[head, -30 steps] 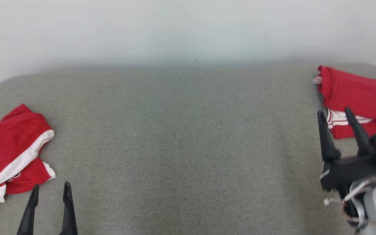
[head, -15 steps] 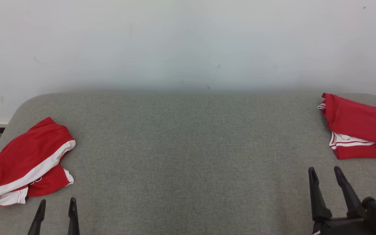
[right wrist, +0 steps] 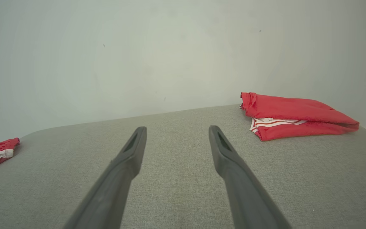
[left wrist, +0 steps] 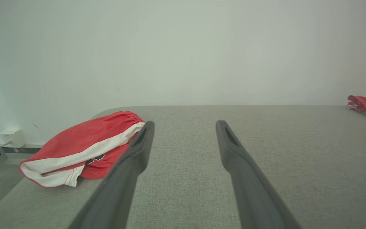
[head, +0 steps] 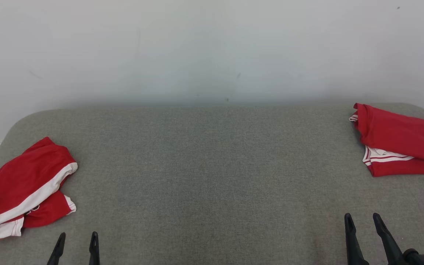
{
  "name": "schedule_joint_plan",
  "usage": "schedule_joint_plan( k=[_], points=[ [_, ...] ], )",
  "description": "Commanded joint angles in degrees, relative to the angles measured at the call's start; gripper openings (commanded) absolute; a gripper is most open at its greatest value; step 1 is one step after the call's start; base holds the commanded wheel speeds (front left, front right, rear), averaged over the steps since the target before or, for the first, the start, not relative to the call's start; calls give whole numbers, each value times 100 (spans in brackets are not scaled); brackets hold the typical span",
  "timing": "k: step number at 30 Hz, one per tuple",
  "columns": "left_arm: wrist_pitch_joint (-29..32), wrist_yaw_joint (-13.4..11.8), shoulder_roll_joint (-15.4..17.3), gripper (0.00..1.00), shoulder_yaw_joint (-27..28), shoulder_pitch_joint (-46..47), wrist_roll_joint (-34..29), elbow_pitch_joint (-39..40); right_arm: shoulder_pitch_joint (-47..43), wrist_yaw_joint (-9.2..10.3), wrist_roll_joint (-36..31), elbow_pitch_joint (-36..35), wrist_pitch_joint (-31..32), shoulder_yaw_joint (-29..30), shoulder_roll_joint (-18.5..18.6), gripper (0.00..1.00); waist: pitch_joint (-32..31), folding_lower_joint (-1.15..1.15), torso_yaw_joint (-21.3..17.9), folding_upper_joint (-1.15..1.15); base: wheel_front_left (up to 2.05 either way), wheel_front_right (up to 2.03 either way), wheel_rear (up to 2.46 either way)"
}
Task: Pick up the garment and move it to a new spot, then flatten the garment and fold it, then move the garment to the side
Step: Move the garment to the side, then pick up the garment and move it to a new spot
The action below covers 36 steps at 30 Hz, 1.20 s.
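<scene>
Your grey table (head: 212,176) lies against a white wall (head: 212,48); the folded red garment (head: 399,140) sits at the frame's right edge, apparently set aside. The left gripper (head: 78,235) and right gripper (head: 361,218) hang at the bottom, fingers apart, empty; next you'd likely reach the crumpled shorts (head: 20,184) at left
</scene>
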State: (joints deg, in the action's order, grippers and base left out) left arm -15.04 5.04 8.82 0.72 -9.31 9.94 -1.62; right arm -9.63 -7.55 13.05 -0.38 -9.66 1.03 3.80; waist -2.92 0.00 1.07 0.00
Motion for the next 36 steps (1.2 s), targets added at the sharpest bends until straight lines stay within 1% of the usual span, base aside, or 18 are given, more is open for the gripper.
schedule_joint_plan(
  k=[1, 12, 26, 30, 36],
  points=[
    [-14, 4, 36, 100, -2, 37, -8, -35, -50, 9, 23, 39, -57, 14, -29, 100, 0, 0, -13, 0, 0, 0, 0],
    [-1, 25, 73, 100, -144, 158, 6, -211, -38, 9, -64, 244, -164, -52, -86, 100, 14, 0, 30, 0, 0, 0, 0],
    [24, -35, 133, 100, -198, 214, 52, -245, -43, 9, 20, 332, -201, -93, -95, 100, 48, 0, 132, 0, 0, 0, 0],
    [44, -76, 154, 100, -192, 255, 62, -257, -82, 9, 80, 374, -224, -137, -94, 100, 50, 0, 293, 0, 0, 0, 0],
    [129, -95, 228, 100, -207, 309, 70, -216, -90, 9, 218, 481, -302, -131, -93, 100, 42, 0, 781, 0, 0, 0, 0]
  ],
)
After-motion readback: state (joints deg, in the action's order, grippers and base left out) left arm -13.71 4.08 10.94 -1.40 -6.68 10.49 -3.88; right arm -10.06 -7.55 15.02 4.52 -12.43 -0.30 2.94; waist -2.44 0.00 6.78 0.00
